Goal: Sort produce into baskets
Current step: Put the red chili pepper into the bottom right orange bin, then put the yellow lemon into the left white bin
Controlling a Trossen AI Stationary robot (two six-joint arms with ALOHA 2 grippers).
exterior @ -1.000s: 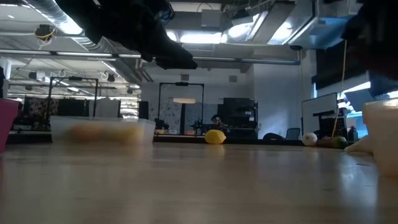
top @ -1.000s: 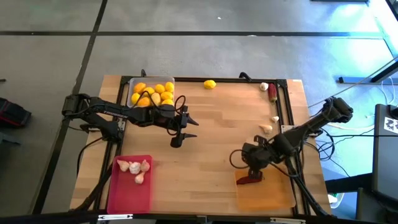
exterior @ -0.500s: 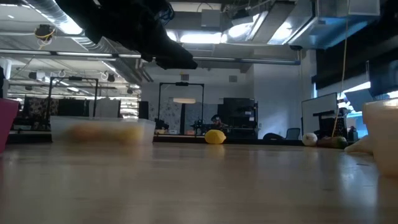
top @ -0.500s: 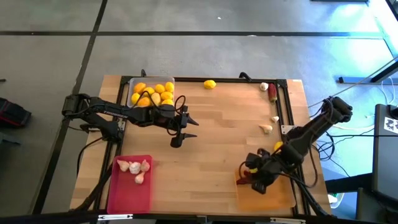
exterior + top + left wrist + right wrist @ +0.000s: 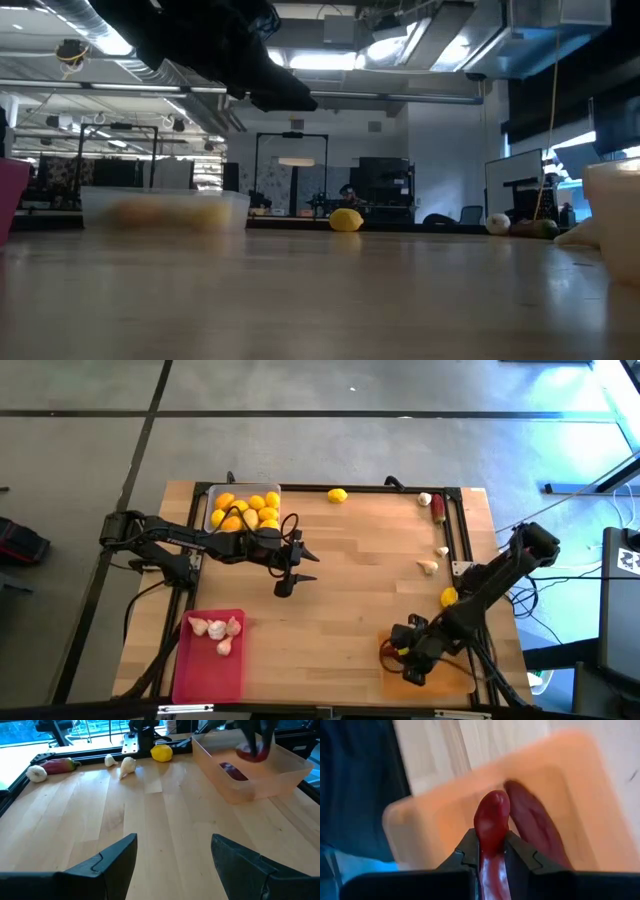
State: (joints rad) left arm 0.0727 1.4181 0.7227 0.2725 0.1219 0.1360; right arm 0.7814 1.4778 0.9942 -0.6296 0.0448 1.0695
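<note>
A glossy dark red chili pepper (image 5: 491, 827) is pinched in the right gripper (image 5: 490, 851) above the orange basket (image 5: 445, 682) at the table's near right corner. The left gripper (image 5: 172, 852) hangs with fingers apart over bare mid-table wood.

The left arm reaches in from the left edge of the surface toward its middle, its gripper (image 5: 297, 565) hanging above the wood with fingers (image 5: 114, 862) spread wide and nothing between them. The right arm bends down at the near right corner, its gripper (image 5: 492, 851) pointing downward, fingers pinched on a red chili pepper (image 5: 491, 822).

Pale wood table (image 5: 350, 570), translucent plastic tray (image 5: 280, 775)
</note>
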